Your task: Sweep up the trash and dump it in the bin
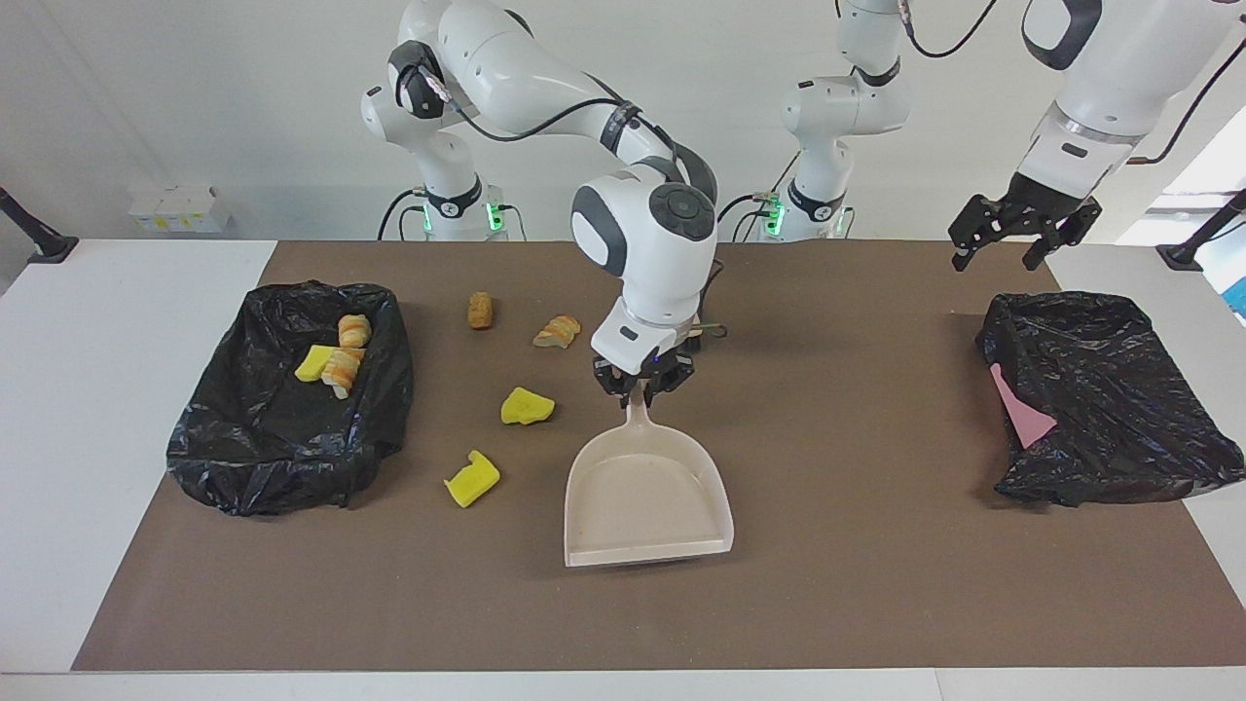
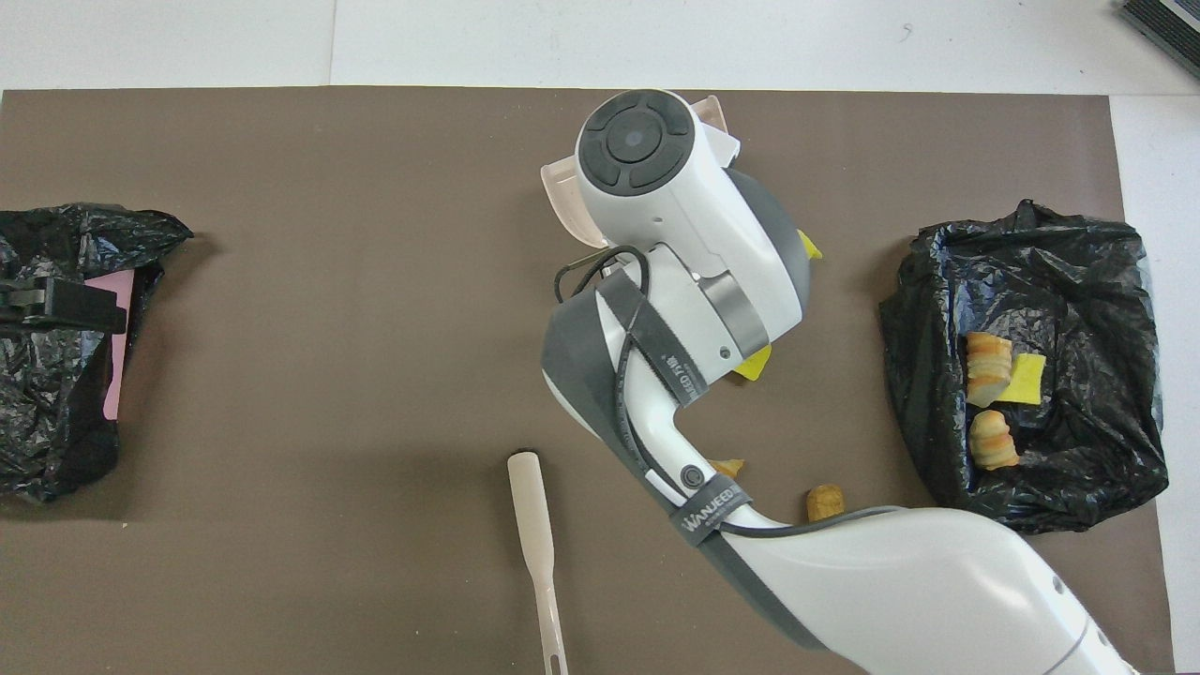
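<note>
My right gripper point(image 1: 642, 387) is shut on the handle of the beige dustpan point(image 1: 647, 501), which is in the air over the middle of the mat, mouth away from the robots. Loose trash lies between the dustpan and the bin: two yellow wedges point(image 1: 527, 406) point(image 1: 471, 479), a striped bread piece point(image 1: 557, 331) and a tan lump point(image 1: 479, 310). The black-bagged bin point(image 1: 243, 438) at the right arm's end holds three more chunks point(image 1: 341, 368). In the overhead view my right arm covers most of the dustpan point(image 2: 562, 192). My left gripper point(image 1: 995, 255) hangs open, up in the air.
A second black bag point(image 1: 1110, 389) with a flat pink sheet point(image 1: 1017, 409) sits at the left arm's end, under my left gripper point(image 2: 56, 305). The beige brush point(image 2: 534, 525) lies on the mat, nearer to the robots than the dustpan.
</note>
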Robot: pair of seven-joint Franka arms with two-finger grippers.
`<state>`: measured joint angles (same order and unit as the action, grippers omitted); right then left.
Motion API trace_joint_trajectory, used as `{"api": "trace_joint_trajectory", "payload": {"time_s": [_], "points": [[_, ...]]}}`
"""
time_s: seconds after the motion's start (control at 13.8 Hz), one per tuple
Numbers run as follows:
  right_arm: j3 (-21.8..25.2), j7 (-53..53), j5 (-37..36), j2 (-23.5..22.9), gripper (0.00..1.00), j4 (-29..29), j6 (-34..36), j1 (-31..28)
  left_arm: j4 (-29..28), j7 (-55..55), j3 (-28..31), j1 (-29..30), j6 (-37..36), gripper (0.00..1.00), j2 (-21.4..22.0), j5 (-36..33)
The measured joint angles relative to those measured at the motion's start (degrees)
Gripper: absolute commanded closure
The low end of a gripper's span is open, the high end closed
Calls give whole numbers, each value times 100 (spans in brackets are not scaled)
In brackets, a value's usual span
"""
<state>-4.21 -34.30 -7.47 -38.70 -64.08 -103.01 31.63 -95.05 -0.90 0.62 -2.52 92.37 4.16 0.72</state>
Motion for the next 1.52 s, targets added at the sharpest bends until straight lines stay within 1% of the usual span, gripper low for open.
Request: {"api": "trace_joint_trajectory", "payload": {"time_s": [0.14, 0.29, 0.58, 0.8, 0.87, 0.94, 1.01, 1.16, 1.23, 1.45, 1.52], "points": [[-39, -177, 281, -89, 100, 25, -246, 42, 124, -121, 45, -64, -168, 0, -43, -22], [-72, -187, 426, -175, 100, 28, -330, 56, 369, -444, 93, -63, -436, 0, -141, -45], [-89, -288, 461, -463, 100, 27, -514, 245, 481, -473, 115, -63, -402, 0, -231, -45], [-90, -553, 502, -524, 100, 28, -560, 254, 479, -343, 107, -90, -344, 0, -276, -45], [-89, -565, 569, -524, 97, 30, -560, 245, 473, -335, 103, -99, -338, 0, -289, -45], [-85, -565, 626, -524, 87, 30, -562, 239, 461, -333, 96, -104, -338, 0, -294, -45], [-81, -565, 641, -524, 83, 30, -578, 231, 447, -331, 90, -108, -336, 0, -295, -45], [-75, -565, 675, -524, 65, 30, -617, 191, 430, -329, 77, -125, -333, 0, -294, -45], [-75, -565, 684, -524, 58, 30, -620, 174, 418, -328, 69, -139, -332, 0, -294, -45], [-70, -565, 688, -503, 22, 78, -642, 153, 377, -328, 29, -210, -332, 0, -275, -45], [-69, -565, 695, -460, 18, 108, -644, 125, 348, -329, 28, -232, -332, 0, -262, -45]]}}
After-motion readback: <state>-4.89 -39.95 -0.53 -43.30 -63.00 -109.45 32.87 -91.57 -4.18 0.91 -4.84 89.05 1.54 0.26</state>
